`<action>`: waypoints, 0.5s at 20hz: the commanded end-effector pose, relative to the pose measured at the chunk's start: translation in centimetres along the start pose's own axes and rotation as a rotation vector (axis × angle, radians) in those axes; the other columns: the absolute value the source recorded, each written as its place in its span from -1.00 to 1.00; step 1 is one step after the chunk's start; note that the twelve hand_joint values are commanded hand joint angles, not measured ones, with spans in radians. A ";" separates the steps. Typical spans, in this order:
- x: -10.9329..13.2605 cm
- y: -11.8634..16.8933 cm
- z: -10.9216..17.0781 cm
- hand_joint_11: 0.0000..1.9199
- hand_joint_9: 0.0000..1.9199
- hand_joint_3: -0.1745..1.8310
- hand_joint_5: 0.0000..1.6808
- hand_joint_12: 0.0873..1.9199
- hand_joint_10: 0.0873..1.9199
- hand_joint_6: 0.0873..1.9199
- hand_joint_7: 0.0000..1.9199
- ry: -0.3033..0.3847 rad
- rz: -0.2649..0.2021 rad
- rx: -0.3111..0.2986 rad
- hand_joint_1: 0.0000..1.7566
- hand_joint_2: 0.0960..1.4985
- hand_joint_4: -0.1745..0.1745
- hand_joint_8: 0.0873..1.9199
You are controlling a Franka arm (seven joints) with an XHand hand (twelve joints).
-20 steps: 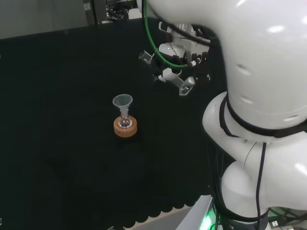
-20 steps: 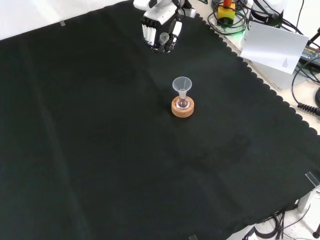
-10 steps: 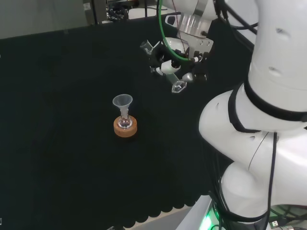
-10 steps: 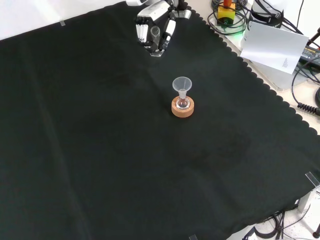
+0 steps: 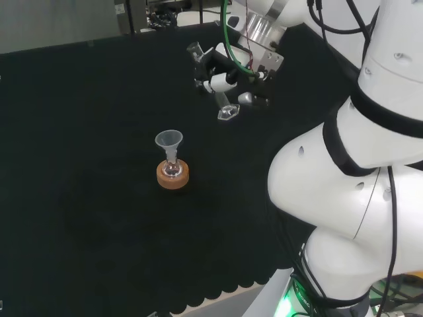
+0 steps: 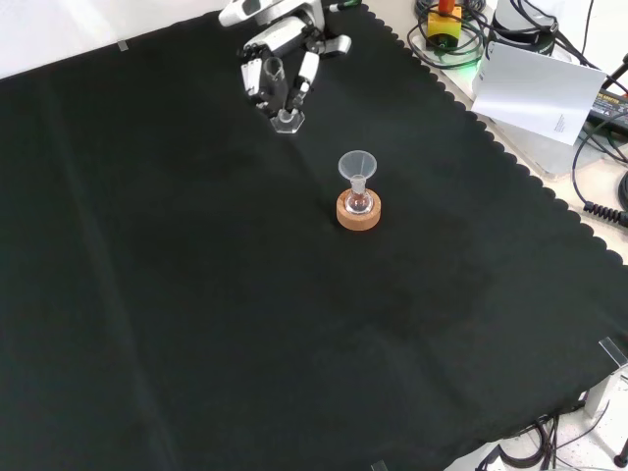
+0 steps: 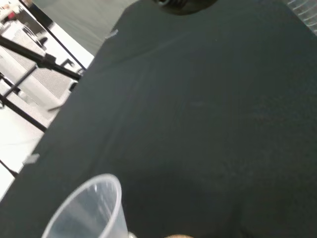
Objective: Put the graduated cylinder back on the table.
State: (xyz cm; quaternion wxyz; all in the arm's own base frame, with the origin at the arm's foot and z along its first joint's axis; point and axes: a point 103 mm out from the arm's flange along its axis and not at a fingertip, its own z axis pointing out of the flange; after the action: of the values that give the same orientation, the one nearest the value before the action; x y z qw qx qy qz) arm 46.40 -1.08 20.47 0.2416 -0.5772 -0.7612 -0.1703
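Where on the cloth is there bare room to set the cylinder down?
Almost everywhere: the black cloth is bare below and left of the hand holding the cylinder in the front view. The one occupied spot is the funnel on its cork ring.

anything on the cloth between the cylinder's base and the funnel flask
Nothing. In the front view, only bare black cloth lies between the graduated cylinder in the robot hand and the funnel on its cork ring.

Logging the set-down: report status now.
Hand shut on graduated cylinder, tilted, base well above the cloth. Funnel in flask on cork ring stands apart.
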 end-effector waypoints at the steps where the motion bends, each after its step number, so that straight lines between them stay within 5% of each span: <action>1: -1.3 4.9 0.3 0.33 0.52 -0.82 0.16 -0.32 -1.00 0.01 0.05 0.070 -0.025 -0.056 0.44 0.45 -1.00 -0.02; 10: -2.5 8.2 3.0 0.33 0.51 -0.82 0.16 -0.32 -1.00 0.01 0.05 0.141 -0.089 -0.091 0.43 0.45 -1.00 -0.01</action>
State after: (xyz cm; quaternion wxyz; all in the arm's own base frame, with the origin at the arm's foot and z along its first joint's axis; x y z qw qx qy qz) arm 52.58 0.47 18.25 0.2570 -0.5531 -0.7587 -0.2291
